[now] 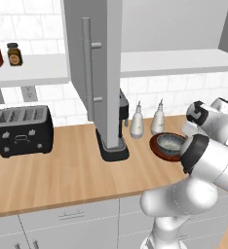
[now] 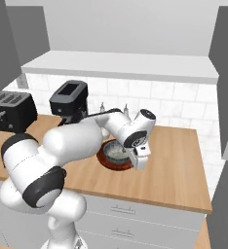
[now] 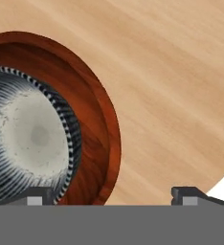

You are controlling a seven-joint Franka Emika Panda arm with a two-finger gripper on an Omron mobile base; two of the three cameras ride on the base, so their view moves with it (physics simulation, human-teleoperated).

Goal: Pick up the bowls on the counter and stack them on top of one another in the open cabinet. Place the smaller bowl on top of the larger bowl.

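The smaller grey speckled bowl (image 3: 30, 139) sits inside the larger reddish-brown bowl (image 3: 97, 119), and both rest on the wooden counter (image 3: 171, 95). My gripper (image 3: 109, 198) is open and hovers low over the brown bowl's right rim, one fingertip (image 3: 35, 198) over the bowl and the other over bare counter. The right base view shows the gripper (image 2: 138, 158) just right of the grey bowl (image 2: 115, 151) and brown bowl (image 2: 111, 164). From the left base view, the brown bowl (image 1: 159, 146) holds the grey bowl (image 1: 170, 142), partly behind my arm. The open cabinet's door (image 1: 106, 73) juts forward beside its pale shelf (image 1: 179, 61).
Two white bottles (image 1: 137, 122) (image 1: 158, 119) stand behind the bowls against the tiled wall. A black appliance (image 2: 69, 99) sits behind the cabinet door, and a black toaster (image 1: 22, 129) is further left. Jars (image 1: 14, 54) stand on the left shelf.
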